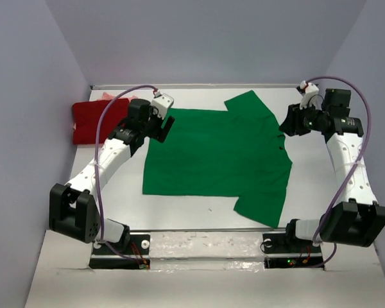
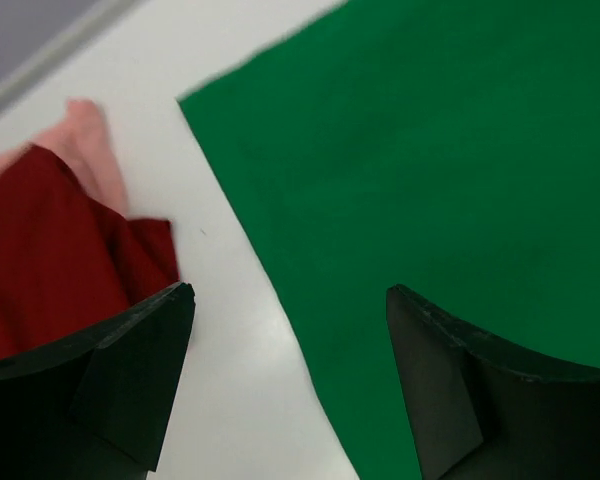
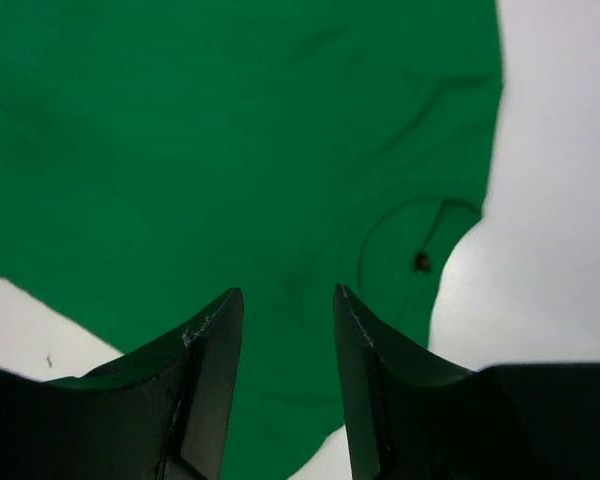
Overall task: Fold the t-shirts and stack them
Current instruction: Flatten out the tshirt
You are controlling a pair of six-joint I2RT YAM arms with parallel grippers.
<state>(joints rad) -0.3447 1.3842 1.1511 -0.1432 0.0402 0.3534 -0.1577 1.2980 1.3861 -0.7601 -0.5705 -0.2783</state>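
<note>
A bright green t-shirt (image 1: 218,154) lies spread flat in the middle of the table, sleeves pointing to the back and front on the right side. My left gripper (image 1: 167,125) hovers open over its back left corner; in the left wrist view the gripper (image 2: 290,292) straddles the green shirt's (image 2: 430,150) edge with nothing between the fingers. My right gripper (image 1: 287,122) stands open above the collar side; its wrist view shows the gripper (image 3: 288,290) over green cloth (image 3: 230,130), empty. A dark red t-shirt (image 1: 90,122) (image 2: 40,250) lies folded at the back left, on a salmon-pink t-shirt (image 1: 106,96) (image 2: 85,140).
Grey walls close in the white table (image 1: 321,192) on the left, back and right. The two arm bases (image 1: 205,247) sit on a rail along the near edge. The shirt's collar (image 3: 410,240) faces the right wall.
</note>
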